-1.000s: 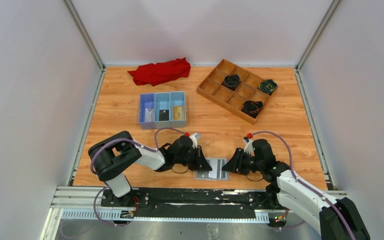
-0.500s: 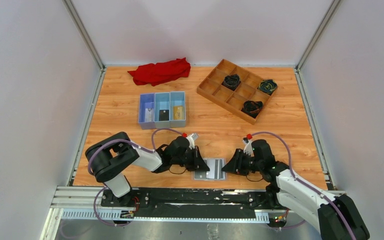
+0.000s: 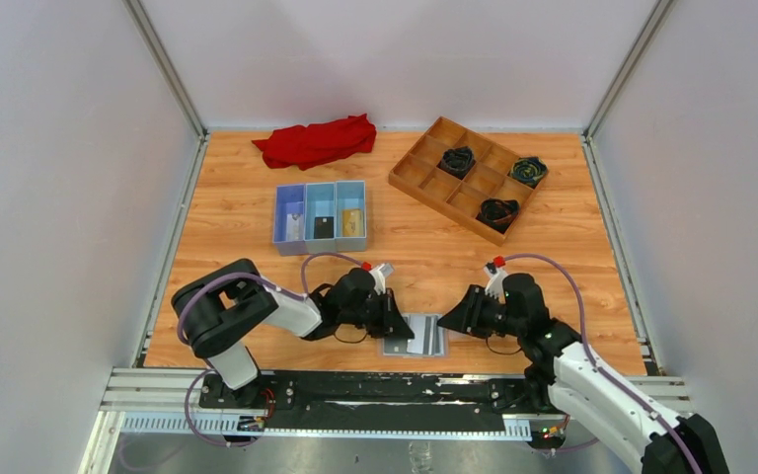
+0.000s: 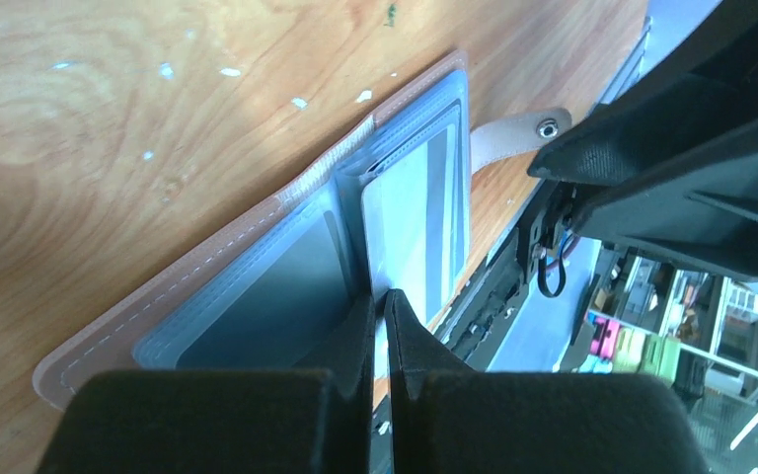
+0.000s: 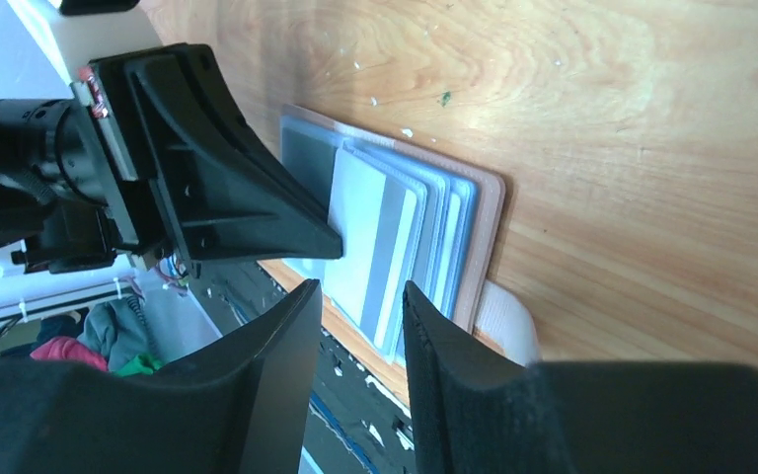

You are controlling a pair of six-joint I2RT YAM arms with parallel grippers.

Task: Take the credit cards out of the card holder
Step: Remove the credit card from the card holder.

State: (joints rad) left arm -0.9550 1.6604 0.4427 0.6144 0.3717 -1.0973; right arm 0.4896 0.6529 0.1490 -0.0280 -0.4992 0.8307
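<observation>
Left wrist only: card holder (image 4: 257, 286) snap (image 4: 551, 125)

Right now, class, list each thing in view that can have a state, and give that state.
card holder: open, lying flat, inside up.
pale card: on the open holder, not yet clear of it.
left hand: shut, tips at the pale card's edge.
right hand: open, empty, beside the holder.
blue tray: all three compartments filled.
wooden grid tray: three cells filled.
red cloth: crumpled.

Left end effector (image 4: 379, 304) closed, right end effector (image 5: 360, 291) parted, both low
</observation>
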